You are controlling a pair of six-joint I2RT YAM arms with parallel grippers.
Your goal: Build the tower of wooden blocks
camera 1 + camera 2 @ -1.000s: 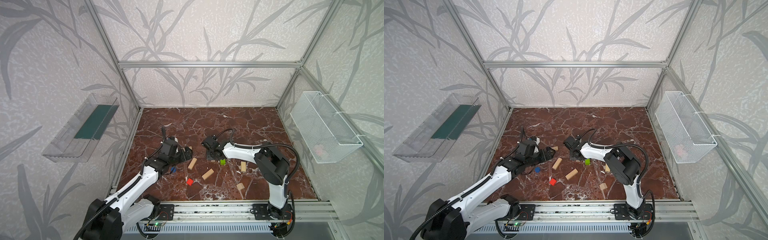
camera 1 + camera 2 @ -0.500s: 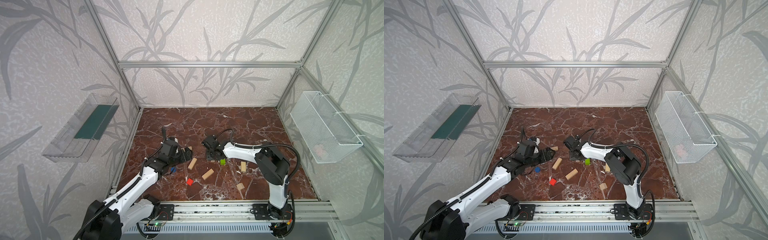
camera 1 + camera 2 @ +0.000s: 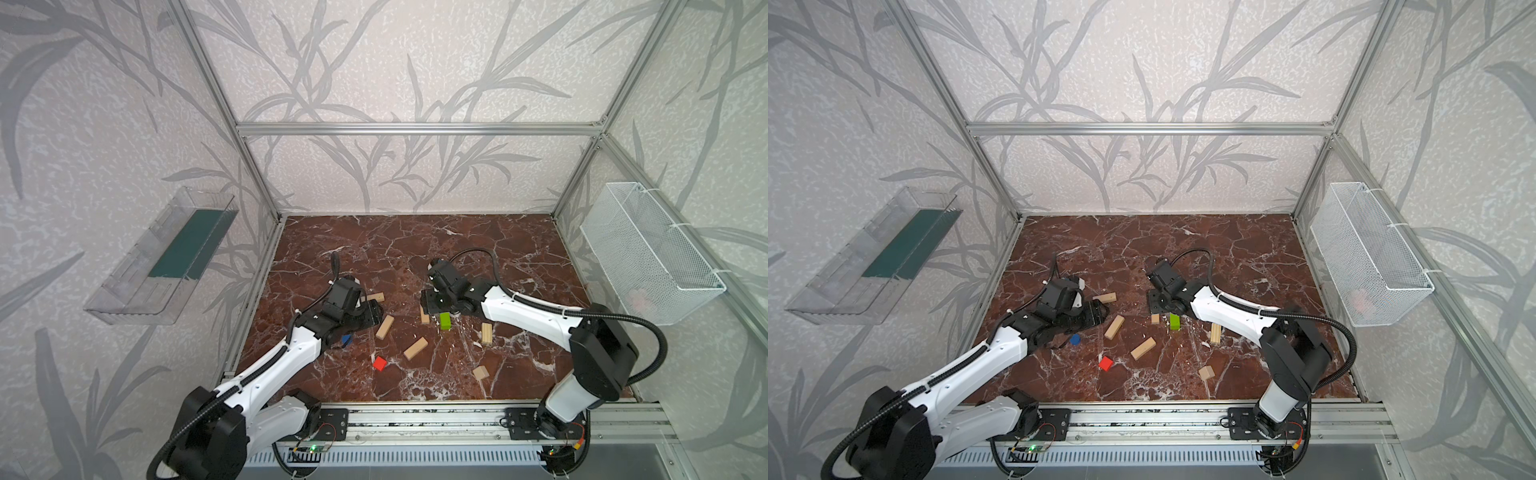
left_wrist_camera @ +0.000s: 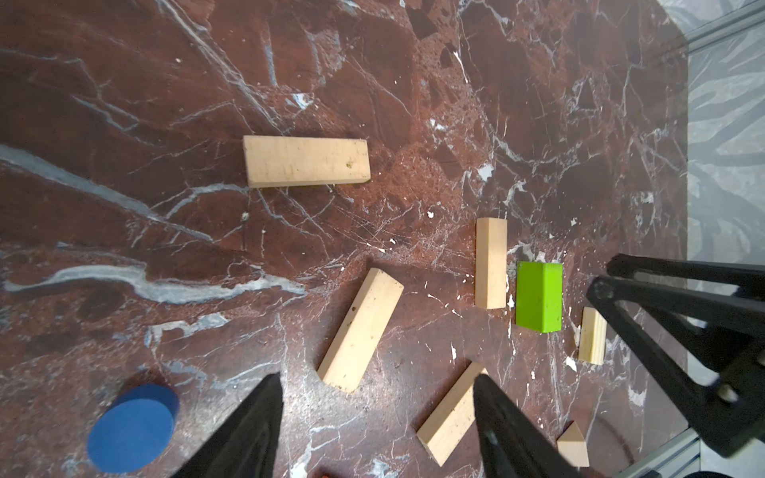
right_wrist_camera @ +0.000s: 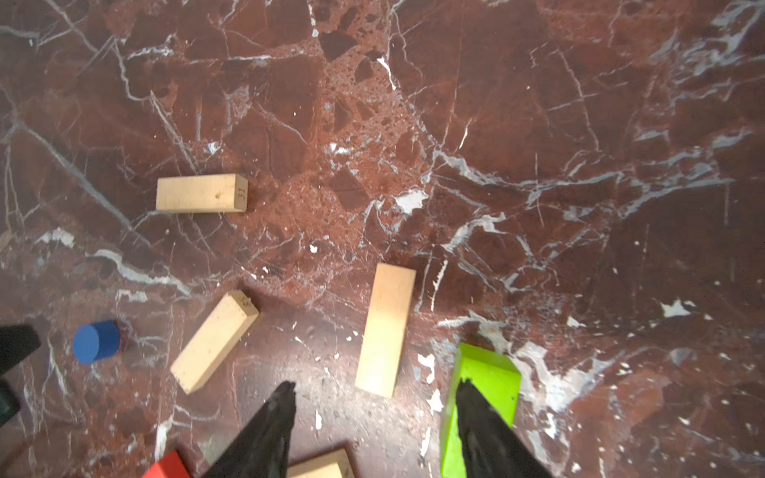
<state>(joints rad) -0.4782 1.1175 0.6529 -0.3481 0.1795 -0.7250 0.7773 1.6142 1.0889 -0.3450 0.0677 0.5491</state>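
Observation:
The blocks lie scattered flat on the marble floor (image 3: 415, 249); no tower stands. My right gripper (image 5: 375, 383) is open and empty. The lime-green bar (image 5: 484, 397) lies at its one finger and a pale bar (image 5: 386, 329) just ahead. In both top views this gripper (image 3: 432, 307) hangs low over that pale bar (image 3: 424, 318), with the lime-green bar (image 3: 445, 321) beside it. My left gripper (image 4: 377, 374) is open with bare floor between the fingers. A slanted pale bar (image 4: 360, 329) lies just ahead and another pale bar (image 4: 451, 414) runs partly under one finger. The blue disc (image 4: 130, 430) lies off to its side.
More loose pieces: a pale bar (image 3: 375, 297) by the left gripper (image 3: 372, 311), a pale bar (image 3: 415, 348), a pale bar (image 3: 486, 333), a pale wedge (image 3: 481, 372), a red block (image 3: 379, 363). A wire basket (image 3: 648, 253) and a clear tray (image 3: 162, 257) hang on the side walls.
The right gripper's jaws have spread apart beside the lime-green bar, which stays on the floor. The left gripper's jaws have narrowed somewhat. The right gripper has risen; the left arm has hardly shifted.

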